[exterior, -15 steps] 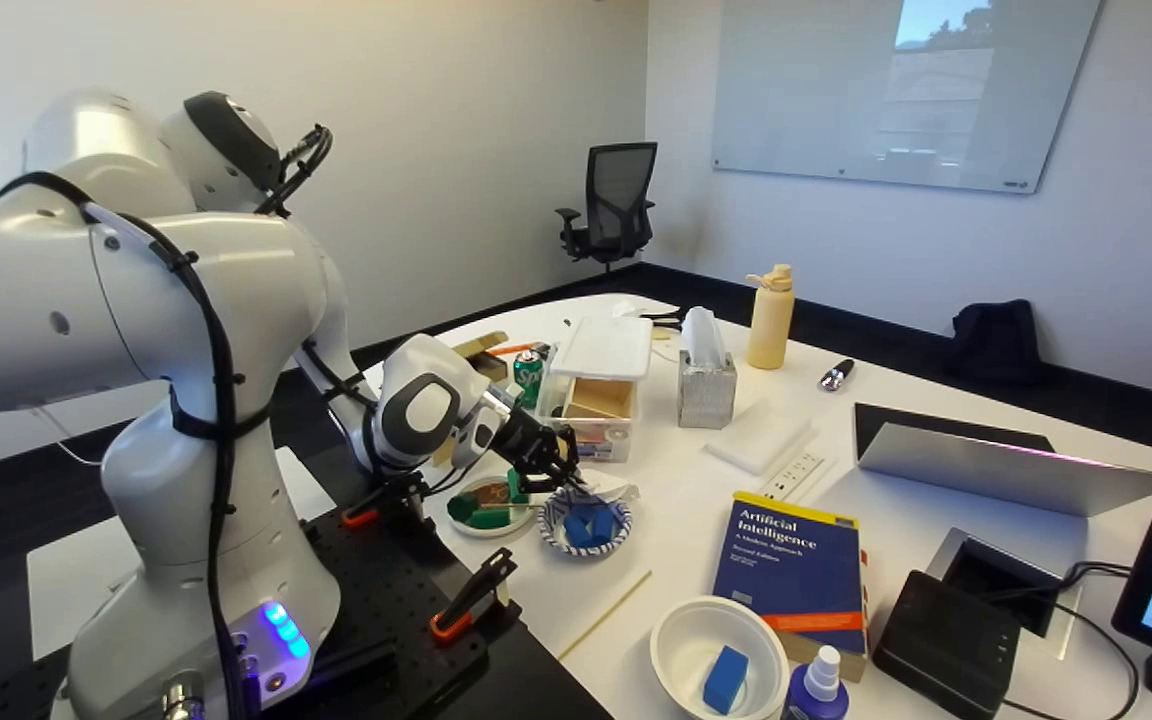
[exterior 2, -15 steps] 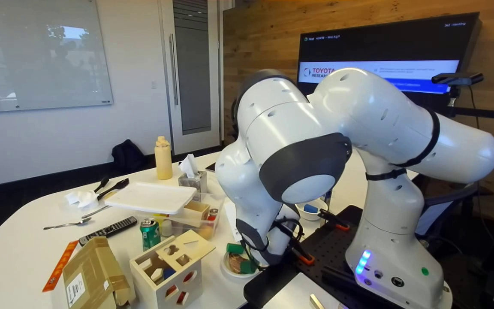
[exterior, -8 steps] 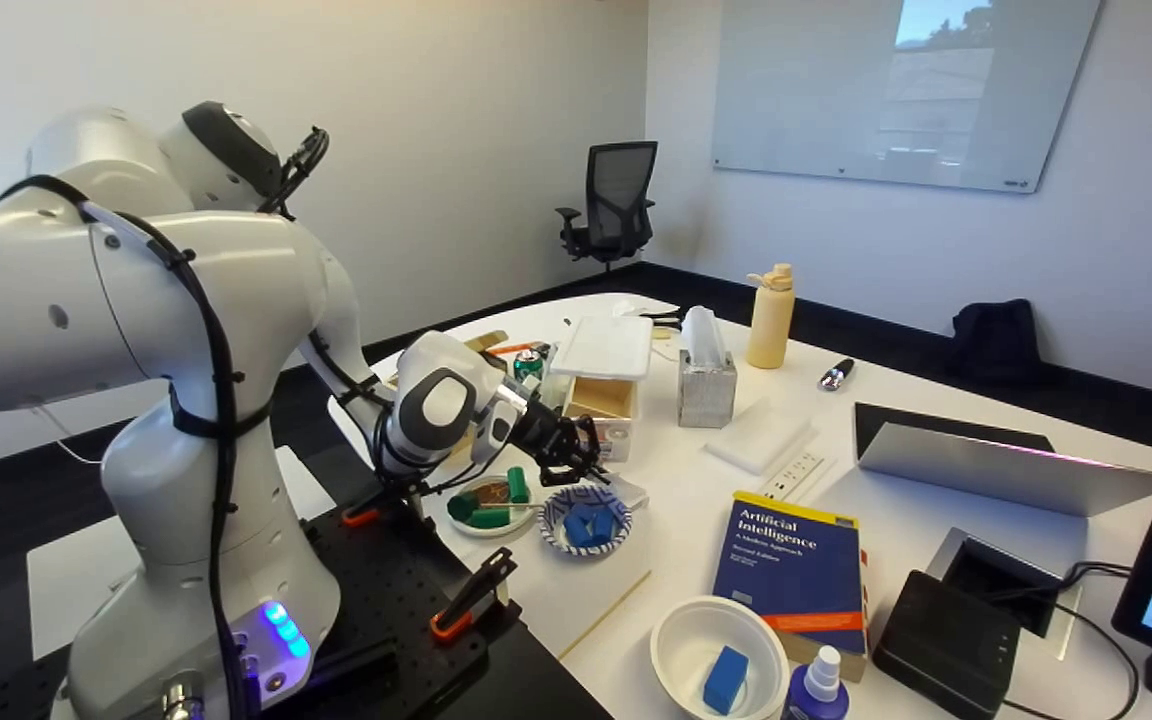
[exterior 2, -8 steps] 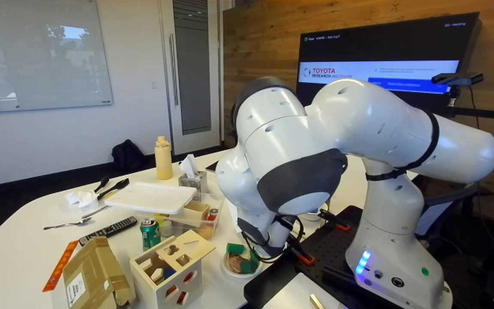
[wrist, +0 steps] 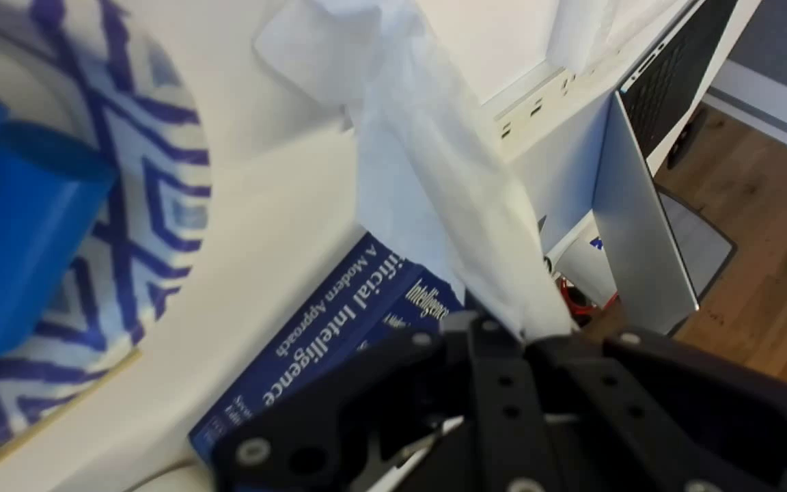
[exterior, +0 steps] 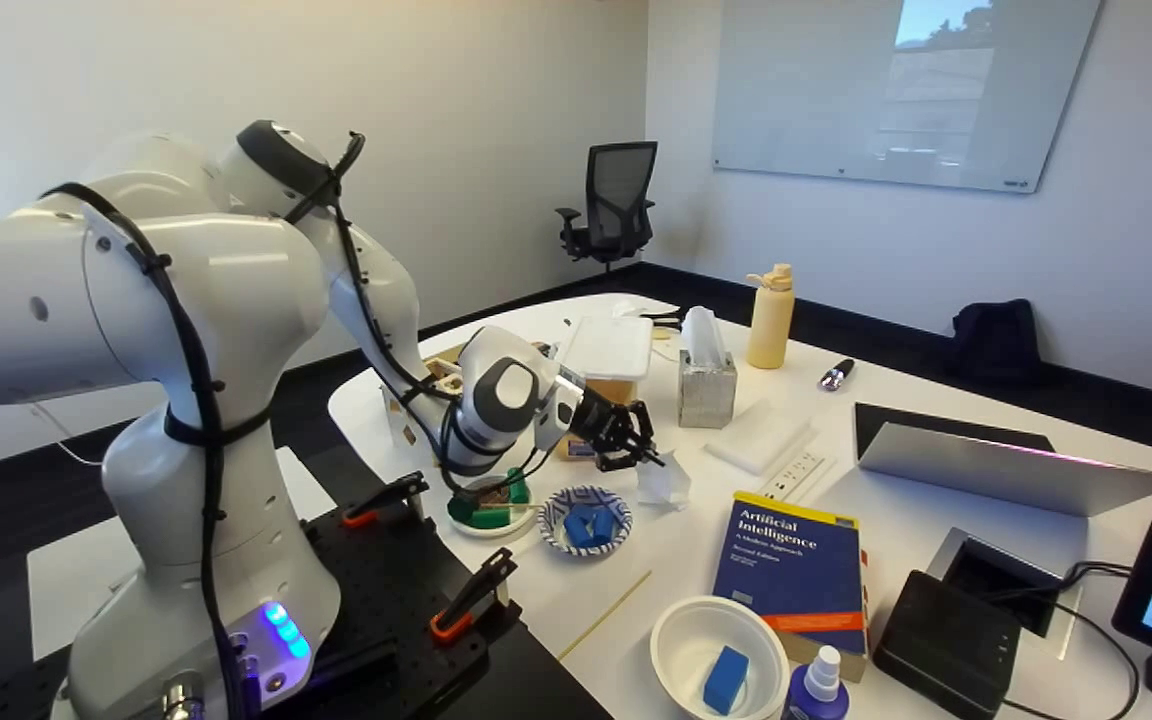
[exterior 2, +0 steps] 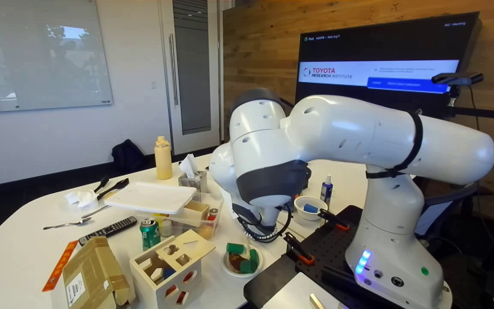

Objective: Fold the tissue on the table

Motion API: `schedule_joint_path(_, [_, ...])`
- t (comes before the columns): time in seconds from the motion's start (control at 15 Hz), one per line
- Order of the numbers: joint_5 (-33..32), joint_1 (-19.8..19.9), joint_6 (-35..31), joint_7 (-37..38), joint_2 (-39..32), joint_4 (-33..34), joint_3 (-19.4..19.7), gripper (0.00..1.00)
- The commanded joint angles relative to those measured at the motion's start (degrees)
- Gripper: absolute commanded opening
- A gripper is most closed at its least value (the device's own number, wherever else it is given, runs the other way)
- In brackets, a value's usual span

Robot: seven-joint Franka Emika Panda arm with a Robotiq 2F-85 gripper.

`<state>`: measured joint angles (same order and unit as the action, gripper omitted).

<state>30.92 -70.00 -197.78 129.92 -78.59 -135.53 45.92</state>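
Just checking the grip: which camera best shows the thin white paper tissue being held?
The wrist view: the tissue looks largest there, pinched in the black two-finger gripper. In an exterior view the tissue looks small against the white table; in an exterior view the white robot arm hides it.

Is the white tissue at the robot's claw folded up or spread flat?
Neither: in the wrist view the tissue droops in loose creases, one end pinched in the gripper.

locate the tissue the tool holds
In an exterior view, the tissue is pinched in the tool, right of the blue-patterned bowl and left of the power strip.
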Motion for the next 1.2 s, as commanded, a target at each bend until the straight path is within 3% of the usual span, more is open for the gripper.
schedule_joint_path(0.0, [-8.3, 8.6, -0.4, 0.0, 0.1, 8.2, 0.7, 0.00])
schedule_joint_path(0.07, [-10.6, 11.3, -0.4, -0.4, 0.5, 10.2, 0.4, 0.00])
schedule_joint_path(0.13, [-6.9, 14.6, -0.4, -6.8, 1.7, 12.5, -1.6, 0.00])
schedule_joint_path(0.73, [-6.9, 36.0, -0.1, -27.7, 5.4, 21.0, -12.4, 0.00])
schedule_joint_path(1.13, [-4.4, 43.3, -0.3, -40.1, 7.4, 22.6, -17.9, 0.00])
